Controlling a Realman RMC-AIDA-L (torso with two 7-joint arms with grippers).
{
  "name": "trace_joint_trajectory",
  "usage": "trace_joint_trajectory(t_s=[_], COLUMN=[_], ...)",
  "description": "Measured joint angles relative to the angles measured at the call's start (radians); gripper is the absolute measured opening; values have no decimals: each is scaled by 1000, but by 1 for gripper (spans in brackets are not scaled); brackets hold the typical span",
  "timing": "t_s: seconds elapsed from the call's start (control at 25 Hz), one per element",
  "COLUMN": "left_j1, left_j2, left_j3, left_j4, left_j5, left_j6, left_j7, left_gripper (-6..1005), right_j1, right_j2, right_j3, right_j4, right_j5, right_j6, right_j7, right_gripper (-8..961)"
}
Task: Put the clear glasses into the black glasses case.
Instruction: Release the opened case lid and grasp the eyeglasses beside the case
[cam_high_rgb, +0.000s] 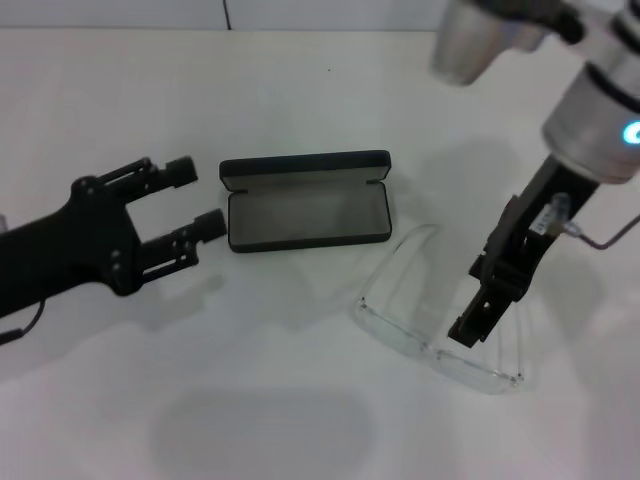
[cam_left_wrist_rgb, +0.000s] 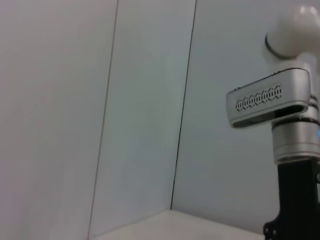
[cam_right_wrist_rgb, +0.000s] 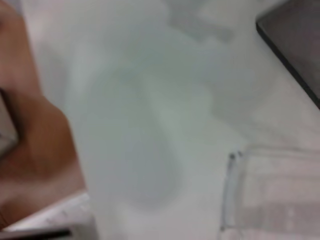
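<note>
The black glasses case (cam_high_rgb: 305, 215) lies open in the middle of the white table, grey lining up and lid standing at the far side. One corner of the case (cam_right_wrist_rgb: 295, 45) shows in the right wrist view. The clear glasses (cam_high_rgb: 400, 322) rest unfolded on the table just right of and nearer than the case, arms pointing away; one clear edge of the glasses (cam_right_wrist_rgb: 231, 192) shows in the right wrist view. My right gripper (cam_high_rgb: 468, 335) points down right over the glasses' front, near the lens. My left gripper (cam_high_rgb: 197, 198) hovers open just left of the case, holding nothing.
The white table (cam_high_rgb: 250, 400) reaches to a pale wall (cam_left_wrist_rgb: 145, 100) at the back. The left wrist view shows pale walls, a strip of the table, and the right arm's silver wrist (cam_left_wrist_rgb: 265, 102) and black gripper. A brown surface (cam_right_wrist_rgb: 30, 130) lies beyond the table's edge in the right wrist view.
</note>
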Motion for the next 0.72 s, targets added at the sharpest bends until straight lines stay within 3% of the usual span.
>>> trace_joint_trajectory(t_s=[0.4,0.72], left_j1=[6,-6], left_j2=[2,1], left_j3=[-24,-24], left_j4=[0,-1], left_j5=[21,40], left_j6=[-5,-32], left_j7=[3,3], left_gripper=[699,699], right_j1=[42,36], right_j2=[7,6], right_j3=[-229,-268], right_j4=[9,9], right_j5=[-45,-22], right_j6=[105,139], right_j7=[145,155], right_gripper=[862,854])
